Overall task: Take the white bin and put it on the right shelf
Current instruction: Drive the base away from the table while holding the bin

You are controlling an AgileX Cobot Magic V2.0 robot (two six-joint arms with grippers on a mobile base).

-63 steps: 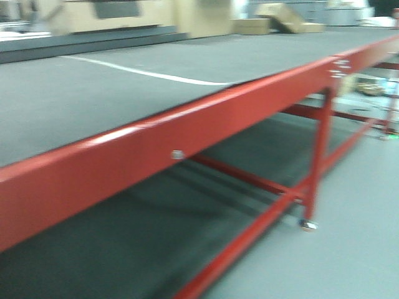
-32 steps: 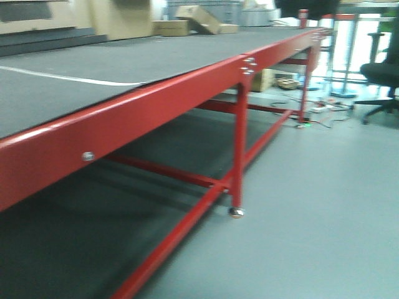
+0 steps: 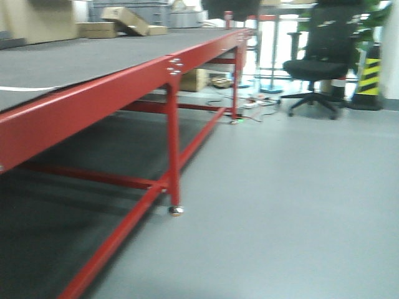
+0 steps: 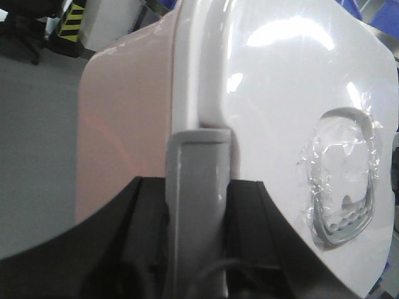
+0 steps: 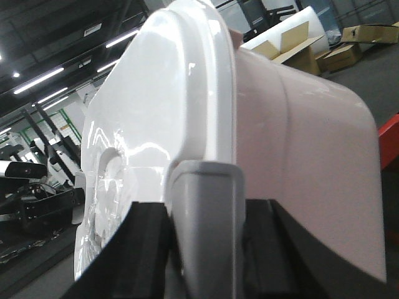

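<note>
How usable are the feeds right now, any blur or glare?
Front view: smeared throughout, red table and chair soft-edged. Left wrist view: white bin fairly sharp, bright glare patches on its lid. Right wrist view: light streaks reflect off the lid; boxes behind stay readable.

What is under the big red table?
Shadowed floor framed by red crossbars, and farther back a cardboard box. The tabletop covers whatever lies deeper underneath.
</note>
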